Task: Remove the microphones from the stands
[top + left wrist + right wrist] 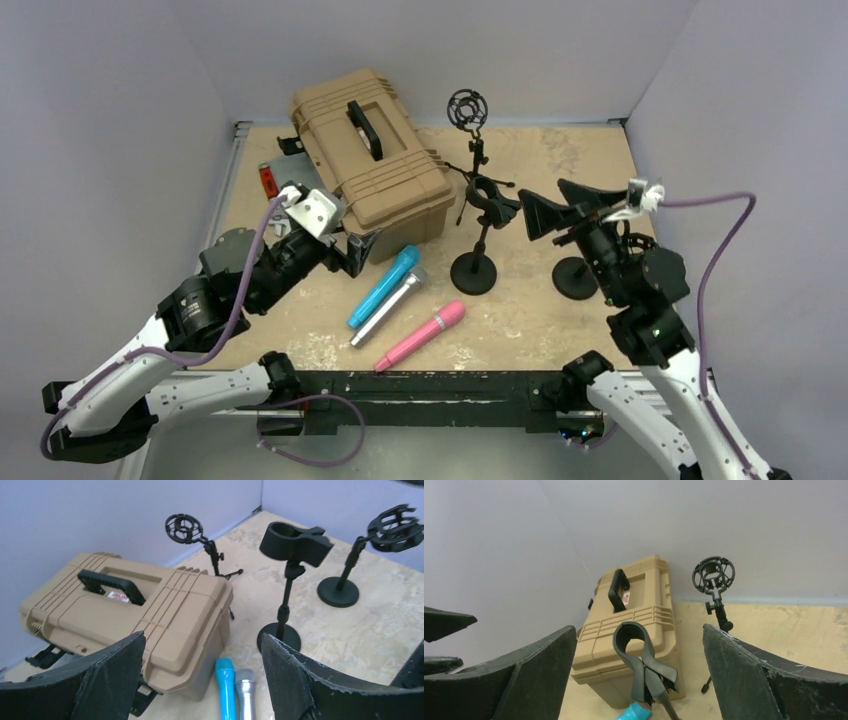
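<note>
Three microphones lie side by side on the table: blue (385,285), silver (390,307) and pink (420,335). The round-based stand (473,272) stands upright just behind them, and its clip (487,195) holds nothing. My left gripper (348,250) is open and empty, raised beside the tan case, with the blue microphone (226,685) and the silver microphone (246,695) just ahead of its fingers (115,680). My right gripper (540,192) is open at clip height. In its wrist view the empty clip (639,650) sits between the jaws, touching neither.
A tan hard case (370,160) with a black handle fills the back left. A tripod stand with a shock mount (468,108) stands behind the clip stand. Another round-based stand (575,278) is partly hidden by my right arm. Grey walls close in the table.
</note>
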Robot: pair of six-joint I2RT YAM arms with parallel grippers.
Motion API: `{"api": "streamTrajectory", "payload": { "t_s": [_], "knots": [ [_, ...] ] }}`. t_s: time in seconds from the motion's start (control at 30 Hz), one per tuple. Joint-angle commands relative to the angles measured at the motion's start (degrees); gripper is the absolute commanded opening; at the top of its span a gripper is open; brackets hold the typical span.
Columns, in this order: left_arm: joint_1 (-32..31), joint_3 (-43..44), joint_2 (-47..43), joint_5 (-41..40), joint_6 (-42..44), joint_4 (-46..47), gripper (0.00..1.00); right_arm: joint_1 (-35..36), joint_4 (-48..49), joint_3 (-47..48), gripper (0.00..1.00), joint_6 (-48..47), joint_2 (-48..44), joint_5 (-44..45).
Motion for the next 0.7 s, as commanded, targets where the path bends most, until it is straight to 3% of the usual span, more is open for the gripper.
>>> {"api": "streamTrajectory", "payload": {
  "t_s": [0.0,0.1,0.2,0.4,0.67],
  "knots": [
    [-0.1,-7.5,-2.7,-5.0,5.3,7.0,0.84,-0.2,-15.4,14.0,0.93,-2.4,11.6,-5.1],
    [-0.1,-10.3,-4.7,-3.5,5.1,7.1,0.84,-0.2,-23.2,22.2,0.82,-6.8,19.3,-6.4],
    [-0.1,-10.8,-4.3,-1.5,3.2,7.0,0.84,-0.2,-24.4,25.5,0.78,-9.1,22.5,-6.4],
    [-0.2,-7.6,2.8,10.9,-1.5,3.5,0.79,-0.2,-21.7,24.2,0.76,-10.5,23.2,-8.9],
    [-0.2,-7.2,5.5,11.6,-1.3,2.8,0.77,-0.2,-23.4,24.3,0.78,-11.8,25.7,-9.2]
  ]
}}
